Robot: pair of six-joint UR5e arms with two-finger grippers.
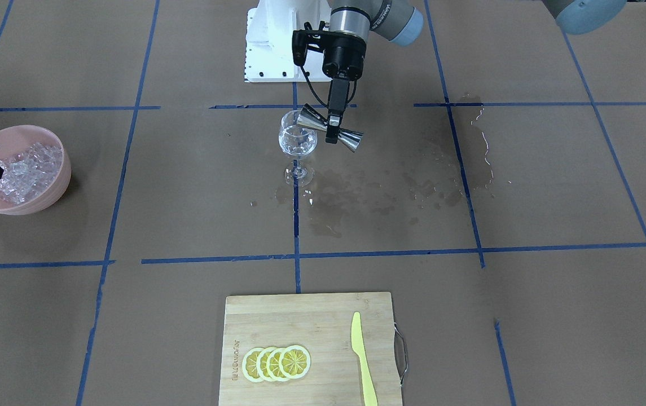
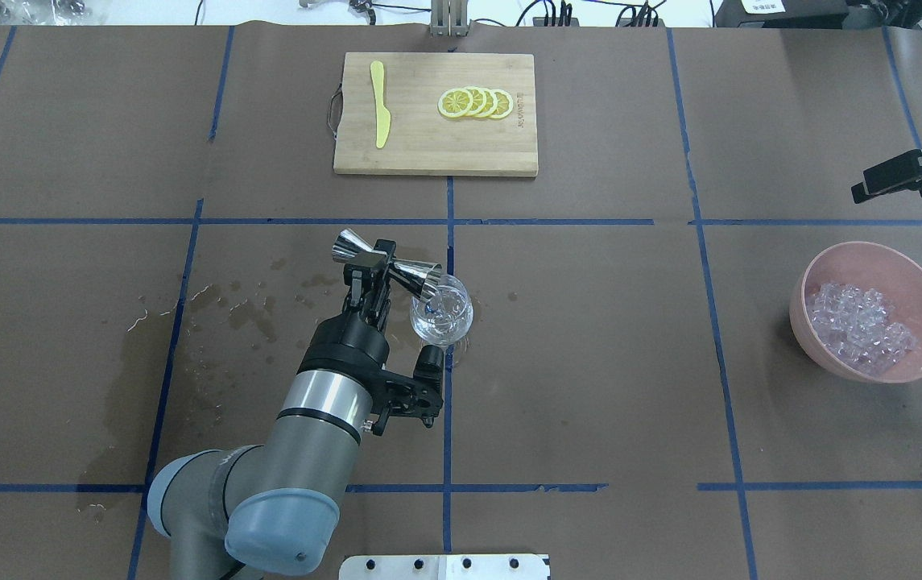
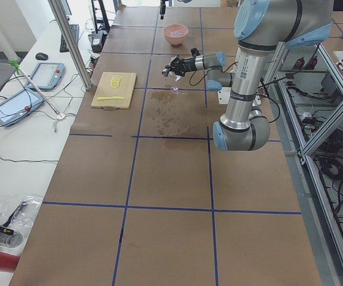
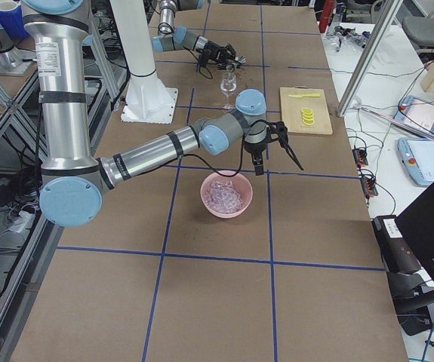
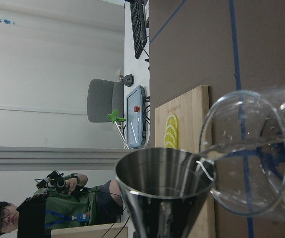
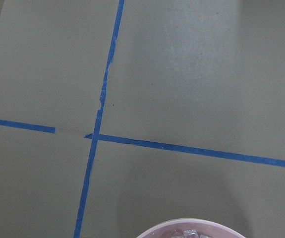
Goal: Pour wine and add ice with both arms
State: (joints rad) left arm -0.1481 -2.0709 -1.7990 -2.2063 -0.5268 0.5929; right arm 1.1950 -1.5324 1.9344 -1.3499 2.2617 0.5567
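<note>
My left gripper [image 2: 372, 270] is shut on the waist of a steel jigger [image 2: 384, 262], tipped with its mouth over the rim of a clear stemmed glass [image 2: 444, 316] at the table's middle. A little clear wine lies in the glass bowl; the left wrist view shows the jigger [image 5: 167, 183] lip touching the glass [image 5: 251, 153] rim. The ice [image 2: 859, 330] is heaped in a pink bowl [image 2: 871, 244] at the right. My right gripper [image 2: 863, 192] hangs just beyond the bowl, open and empty, as the exterior right view [image 4: 277, 162] shows.
A wooden cutting board [image 2: 428, 153] at the far middle holds lemon slices [image 2: 477, 103] and a yellow knife [image 2: 380, 105]. Dark wet stains [image 2: 227, 306] spread on the brown paper left of the glass. Blue tape lines grid the table.
</note>
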